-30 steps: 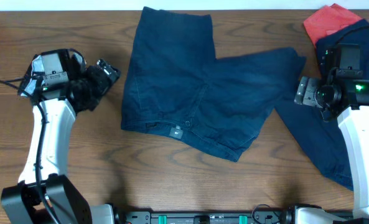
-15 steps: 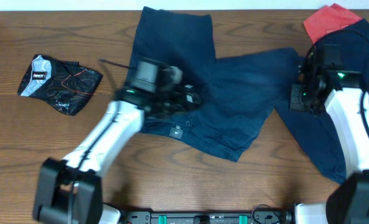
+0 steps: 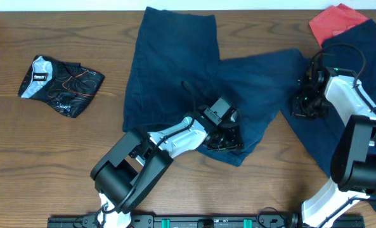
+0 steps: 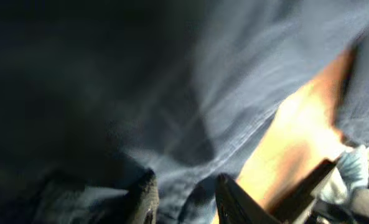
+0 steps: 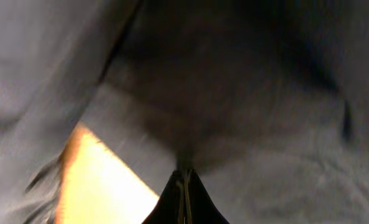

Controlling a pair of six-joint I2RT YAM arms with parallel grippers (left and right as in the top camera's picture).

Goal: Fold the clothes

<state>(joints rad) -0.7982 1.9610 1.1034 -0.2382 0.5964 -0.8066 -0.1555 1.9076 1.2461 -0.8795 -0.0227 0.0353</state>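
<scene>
Navy shorts [image 3: 175,69] lie spread flat across the middle of the table [image 3: 61,158], and your left arm [image 3: 175,136] reaches over them to the right end of their waistband. Your left jaws stand parted there. In the left wrist view a ridge of blue cloth runs between the two fingers [image 4: 144,198], not yet pinched. Your right jaws look closed tip to tip in the right wrist view. They press down on dark cloth where the shorts' right leg meets the second navy garment [image 3: 321,149]. That view is too blurred to tell whether a pinch of cloth sits inside them.

Watch the left side first. If those jaws close on the top layer alone, only that layer will rise and the fold will likely come out crooked. On the right, the two navy pieces touch, so a lift could carry the wrong garment, or both together. Your left arm also lies low over the shorts, and drawing it back may rumple what is now flat.

A second ago the left arm sat over the small black garment [image 3: 61,76] at the far left. Half a second ago it was blurred above the waistband, and now it is at the waistband's right end. The black garment lies uncovered. The right arm has swung inward, with its jaws kept at the same edge. The shorts' outline has not shifted.
</scene>
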